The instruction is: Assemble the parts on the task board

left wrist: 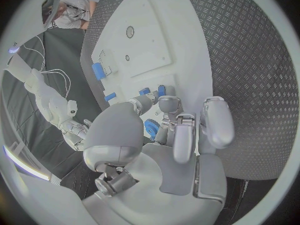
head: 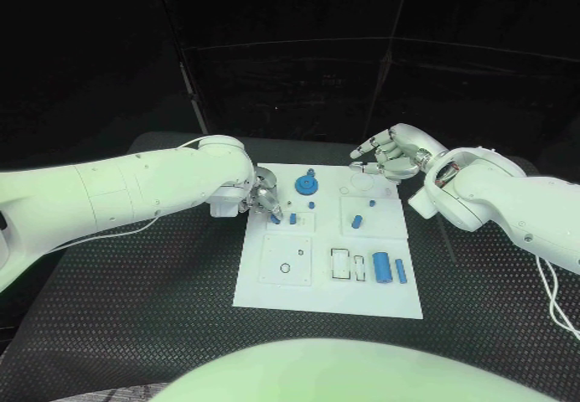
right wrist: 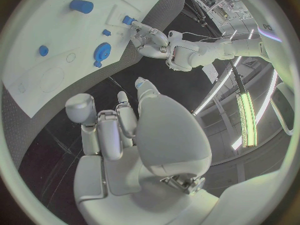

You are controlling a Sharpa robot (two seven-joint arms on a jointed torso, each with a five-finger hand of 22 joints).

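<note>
Fingers [head: 268, 201] of my left hand [head: 262, 198] are down at the left edge of the task board [head: 287, 289], curled close over a small blue part [head: 278, 219] that stands just under their tips. In the left wrist view a blue piece [left wrist: 152, 128] shows at the tips of my thumb and finger, but I cannot tell whether I am pinching it or only crowding it. My right hand [head: 389, 153] hangs off the far edge of the board, fingers curled in and holding nothing that I can see.

Just beyond my left fingertips sits the blue gear-like part [head: 307, 182], with two small blue pegs [head: 312, 204] beside it. Well away from them, toward my body, lie the larger blue cylinder [head: 382, 267] and a slimmer blue one [head: 400, 270], next to the outlined slots.

I judge the step to be seating or lifting this small part by the board's left edge. To do it well I should keep the part upright, close thumb against fingertip squarely on its sides, and move straight along its axis, not sideways, since a tilt could jam it. My other fingers must stay clear of the gear beside them. I would also keep the right hand off the board so nothing shifts.
</note>
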